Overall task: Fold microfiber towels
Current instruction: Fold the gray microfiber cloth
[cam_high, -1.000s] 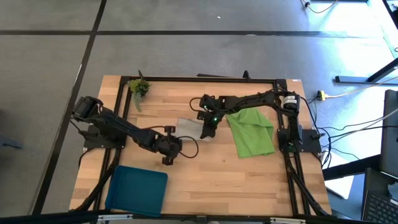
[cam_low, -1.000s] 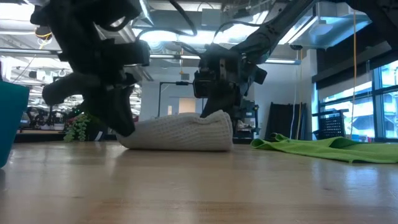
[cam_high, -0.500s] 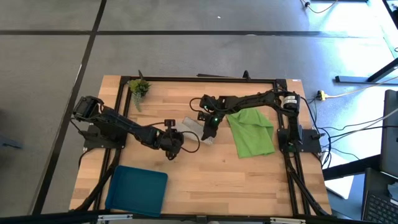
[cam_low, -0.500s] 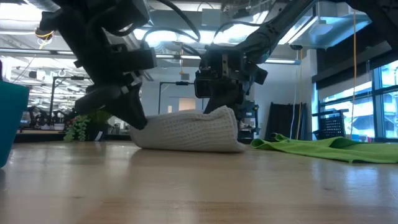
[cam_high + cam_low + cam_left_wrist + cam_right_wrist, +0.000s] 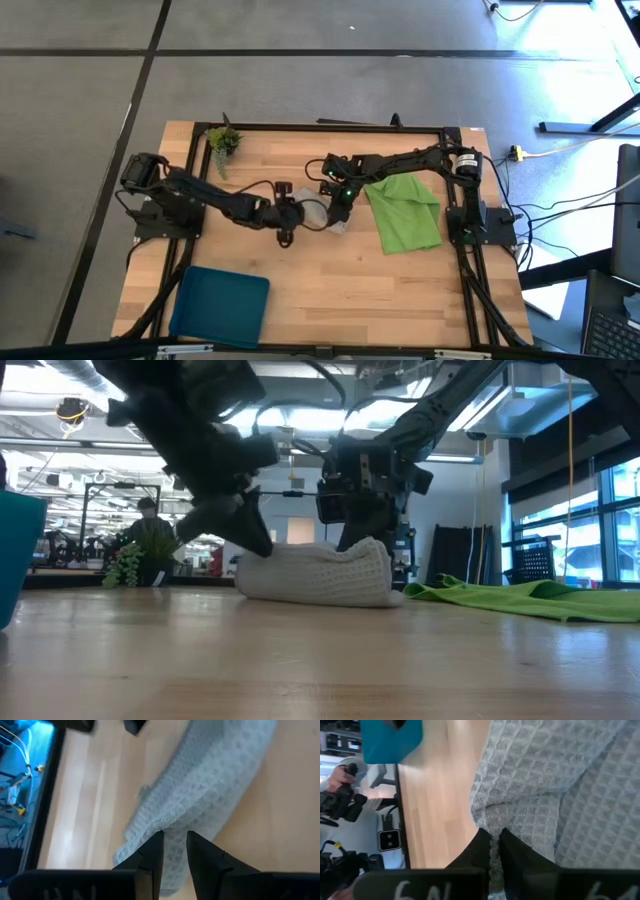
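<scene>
The light grey towel lies bunched in a low heap on the wooden table, between my two grippers; it also shows in the low view. My left gripper is shut on its left end. My right gripper is shut on its right part. The lime green towel lies spread flat on the table to the right, with the right arm passing over its far edge; no gripper touches it. My left gripper pinches the grey towel's left end between its two fingers, on a bunched fold of several layers. The fingers slant down from the table's left. The towel rests on the table, slack. My right gripper pinches a raised fold of the grey towel between its two fingers, near the towel's right end. The fingers come from above, pointing down. The fold stands up a little under them; the rest of the towel lies on the table.
A blue tray stands at the near left of the table. A small green plant sprig lies at the far left corner. Bare wood lies along the near edge and between the tray and the green towel. A person shows beyond the table.
My left gripper has gone toward the table's right and far edges, drawing the grey towel's left end with it toward my right gripper. The towel has slid right along the table and bunched up shorter. My right gripper has shifted only slightly right.
</scene>
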